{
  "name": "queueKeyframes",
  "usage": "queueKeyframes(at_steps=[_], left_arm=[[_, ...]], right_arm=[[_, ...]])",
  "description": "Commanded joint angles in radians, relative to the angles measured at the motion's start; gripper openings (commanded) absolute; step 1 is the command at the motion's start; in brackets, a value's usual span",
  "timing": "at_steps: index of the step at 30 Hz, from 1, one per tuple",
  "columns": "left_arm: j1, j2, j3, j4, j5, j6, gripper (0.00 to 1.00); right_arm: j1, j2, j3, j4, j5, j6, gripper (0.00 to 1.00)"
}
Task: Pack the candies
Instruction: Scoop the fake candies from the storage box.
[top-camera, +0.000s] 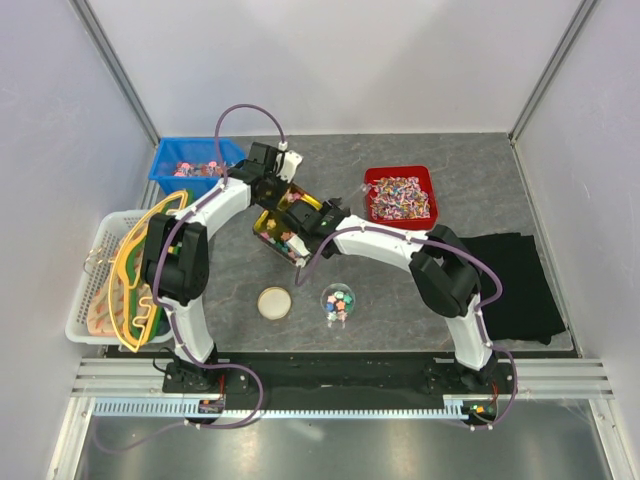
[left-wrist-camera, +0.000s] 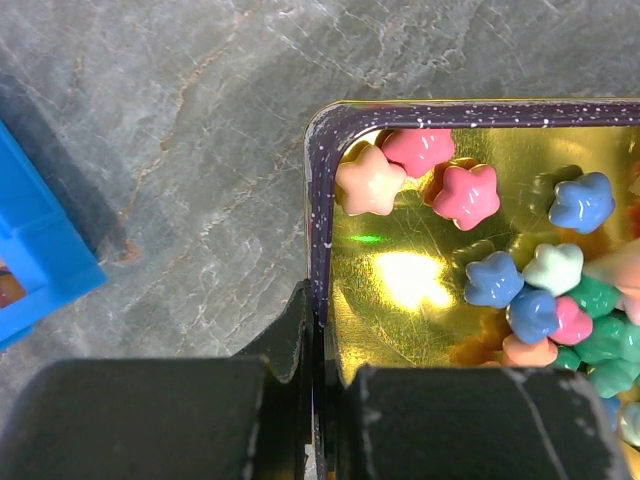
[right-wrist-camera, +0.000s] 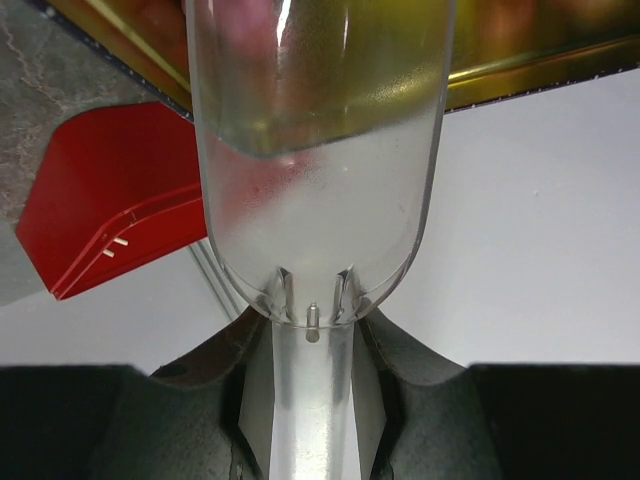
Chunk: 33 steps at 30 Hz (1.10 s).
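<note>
Star-shaped candies (left-wrist-camera: 468, 192) in pink, blue, green and peach lie in a tin (left-wrist-camera: 318, 200) that is purple outside and gold inside. In the top view the tin (top-camera: 266, 226) sits mid-table between both grippers. My left gripper (left-wrist-camera: 318, 330) is shut on the tin's side wall, one finger inside and one outside. My right gripper (right-wrist-camera: 312, 340) is shut on the handle of a clear plastic scoop (right-wrist-camera: 315, 150), whose bowl reaches at the tin's gold rim (right-wrist-camera: 540, 75). A small clear jar (top-camera: 338, 301) nearer the arm bases holds a few candies.
A round beige lid (top-camera: 274, 302) lies left of the jar. A red bin (top-camera: 400, 195) of wrapped sweets stands at the back right and a blue bin (top-camera: 195, 165) at the back left. A white basket (top-camera: 95, 290) with yellow hangers is at the left, a black cloth (top-camera: 515, 285) at the right.
</note>
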Motion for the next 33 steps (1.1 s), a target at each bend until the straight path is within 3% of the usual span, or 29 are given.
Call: queueKeyframes(at_steps=[1,15,33], left_arm=[[0.003,-0.059,0.03,0.09,0.083,-0.021,0.02],[0.003,-0.07,0.022,0.093,0.097,-0.024,0.02],[0.005,-0.075,0.016,0.099,0.097,-0.028,0.02]], right_arm=[[-0.023,-0.013,0.051,-0.2,-0.132,0.017,0.0],[-0.075,0.054,0.148,-0.332,-0.302,0.04,0.0],[-0.083,0.154,0.232,-0.384,-0.469,0.228,0.0]])
